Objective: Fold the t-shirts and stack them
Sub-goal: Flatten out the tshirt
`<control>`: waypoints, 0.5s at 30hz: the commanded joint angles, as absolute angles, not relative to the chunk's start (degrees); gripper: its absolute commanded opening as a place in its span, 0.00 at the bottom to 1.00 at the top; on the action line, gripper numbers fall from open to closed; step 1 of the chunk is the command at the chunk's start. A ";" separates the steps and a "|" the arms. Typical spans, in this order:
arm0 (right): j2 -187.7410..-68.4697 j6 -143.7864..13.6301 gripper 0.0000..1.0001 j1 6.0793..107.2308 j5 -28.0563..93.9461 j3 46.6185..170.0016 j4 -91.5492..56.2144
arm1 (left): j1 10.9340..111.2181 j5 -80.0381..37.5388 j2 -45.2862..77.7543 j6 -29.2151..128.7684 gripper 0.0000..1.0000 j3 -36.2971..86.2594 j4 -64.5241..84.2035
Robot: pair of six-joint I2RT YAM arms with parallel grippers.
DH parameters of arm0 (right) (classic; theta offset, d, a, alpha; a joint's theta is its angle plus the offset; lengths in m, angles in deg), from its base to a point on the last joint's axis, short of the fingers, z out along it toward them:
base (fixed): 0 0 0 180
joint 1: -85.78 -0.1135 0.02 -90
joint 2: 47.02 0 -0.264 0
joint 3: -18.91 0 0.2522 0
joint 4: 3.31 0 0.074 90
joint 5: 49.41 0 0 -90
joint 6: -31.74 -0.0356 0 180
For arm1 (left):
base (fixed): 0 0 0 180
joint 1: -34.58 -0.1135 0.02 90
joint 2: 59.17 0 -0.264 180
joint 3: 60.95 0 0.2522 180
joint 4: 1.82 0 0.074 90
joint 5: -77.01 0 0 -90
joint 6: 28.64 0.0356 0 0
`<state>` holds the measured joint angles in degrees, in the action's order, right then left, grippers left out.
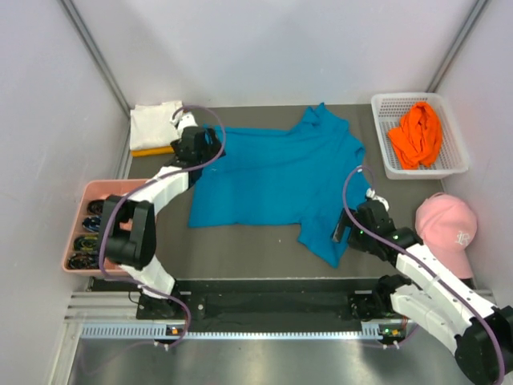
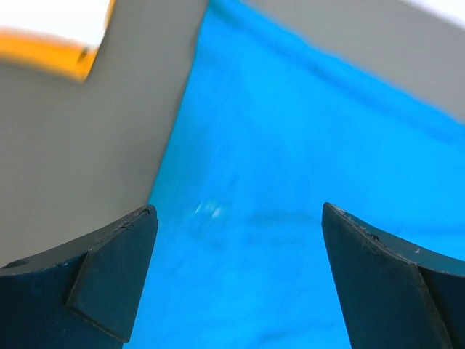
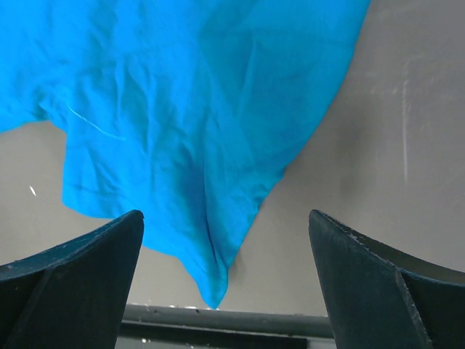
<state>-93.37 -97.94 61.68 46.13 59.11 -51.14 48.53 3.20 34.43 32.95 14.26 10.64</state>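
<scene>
Teal shirt (image 1: pixel 272 176) lies spread flat mid-table, one sleeve pointing to 5 o'clock. Basket (image 1: pixel 381 144) at 2 o'clock holds orange shirt (image 1: pixel 417 135). White shirt (image 1: pixel 155 124) sits on yellow-orange one (image 1: pixel 151 150) at 11 o'clock. Left gripper (image 2: pixel 237 207) gapes wide, empty, over teal's 10 o'clock edge. Right gripper (image 3: pixel 225 212) gapes wide, empty, over that sleeve.

Even, bright overhead light with soft shadows; overhead view sharp, left wrist view blurred, right wrist view clearer.
</scene>
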 commanded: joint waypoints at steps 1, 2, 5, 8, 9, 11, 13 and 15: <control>-93.60 -98.78 0.95 60.47 43.75 59.04 -47.23 | 48.38 1.70 40.57 35.16 0.99 21.44 3.70; -93.78 -98.61 0.95 60.47 43.49 59.30 -46.61 | 48.38 0.99 41.80 35.34 0.99 22.32 2.72; -94.75 -97.82 0.95 60.29 41.65 60.71 -42.83 | 48.38 -5.93 47.16 35.25 0.99 26.19 0.27; -97.64 -96.94 0.95 59.77 40.85 62.72 -40.28 | 48.55 -15.86 52.35 34.03 0.96 28.74 -3.77; -98.52 -96.41 0.95 59.07 40.85 63.26 -39.84 | 48.90 -17.45 54.36 33.07 0.96 29.79 -4.31; -100.63 -95.71 0.95 58.45 40.85 64.49 -38.18 | 49.34 -21.33 56.74 32.09 0.96 30.85 -5.37; -102.56 -95.18 0.95 57.66 39.36 64.84 -36.59 | 50.74 -21.95 58.07 31.82 0.96 32.35 -6.34; -103.88 -94.83 0.95 57.05 39.09 65.19 -34.39 | 52.41 -22.48 60.96 32.35 0.96 35.93 -5.55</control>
<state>-101.83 -96.57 58.73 40.64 62.00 -41.08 49.60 -16.45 58.17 32.82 29.58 -0.90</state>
